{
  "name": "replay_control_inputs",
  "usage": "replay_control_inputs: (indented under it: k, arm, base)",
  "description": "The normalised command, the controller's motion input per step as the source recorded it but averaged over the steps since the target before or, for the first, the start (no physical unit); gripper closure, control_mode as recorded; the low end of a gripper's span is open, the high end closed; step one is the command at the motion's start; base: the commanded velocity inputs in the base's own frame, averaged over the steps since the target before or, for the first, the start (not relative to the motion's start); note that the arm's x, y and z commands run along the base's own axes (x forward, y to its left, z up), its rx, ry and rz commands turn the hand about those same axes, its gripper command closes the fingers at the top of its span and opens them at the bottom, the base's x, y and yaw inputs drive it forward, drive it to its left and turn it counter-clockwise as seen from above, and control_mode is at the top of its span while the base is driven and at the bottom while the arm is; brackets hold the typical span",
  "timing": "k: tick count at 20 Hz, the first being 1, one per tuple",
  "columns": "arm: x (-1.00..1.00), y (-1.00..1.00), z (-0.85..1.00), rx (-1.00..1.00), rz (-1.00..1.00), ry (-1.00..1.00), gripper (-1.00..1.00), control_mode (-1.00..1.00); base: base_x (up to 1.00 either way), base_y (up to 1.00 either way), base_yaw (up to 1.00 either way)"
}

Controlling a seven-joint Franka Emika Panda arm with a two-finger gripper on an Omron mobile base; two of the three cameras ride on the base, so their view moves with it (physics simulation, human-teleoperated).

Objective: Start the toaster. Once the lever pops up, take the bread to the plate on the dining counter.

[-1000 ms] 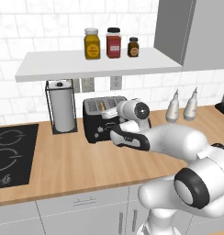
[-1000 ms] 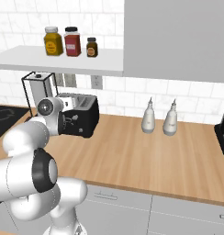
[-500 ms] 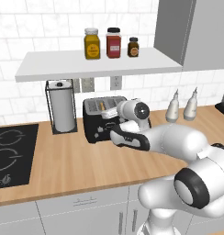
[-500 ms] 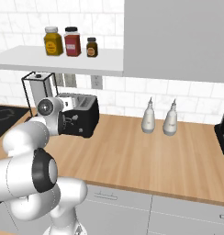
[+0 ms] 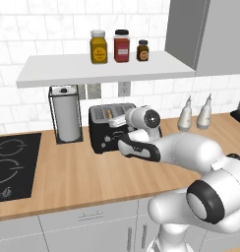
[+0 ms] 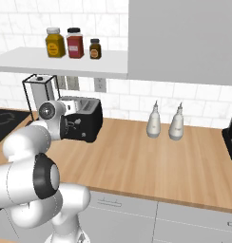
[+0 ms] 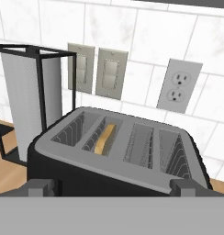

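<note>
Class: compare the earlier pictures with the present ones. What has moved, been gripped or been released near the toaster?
Nothing visibly changed: the open gripper remains at the front of the black boxy toaster, and the pale tan bread slice remains in its slot.

Glossy white shells all along this arm (image 5: 191, 150), fat rounded links, smooth as plastic. Dark grey rings sit at the joints, with one big round dark cap on the elbow (image 5: 206, 206) and another (image 6: 42, 176) seen from the other side. A smaller round grey disc marks the wrist (image 5: 151, 118). The hand section is a long light grey bar (image 5: 139, 148). Two small dark grey finger tips (image 7: 39, 187) end it, squared-off and blocky.
</note>
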Motion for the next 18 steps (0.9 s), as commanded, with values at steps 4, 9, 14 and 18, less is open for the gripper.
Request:
replay_control_inputs:
  k: [4,9,14,18]
  arm:
    - [0.00,0.00,0.00,0.00,0.00,0.00,-1.00,-1.00]
    - [0.00,0.00,0.00,0.00,0.00,0.00,-1.00,-1.00]
    - [0.00,0.00,0.00,0.00,0.00,0.00,-1.00,-1.00]
    - [0.00,0.00,0.00,0.00,0.00,0.00,-1.00,-1.00]
  base:
    - [0.00,0.00,0.00]
    - [0.00,0.00,0.00]
    - [0.00,0.00,0.00]
    - [0.00,0.00,0.00]
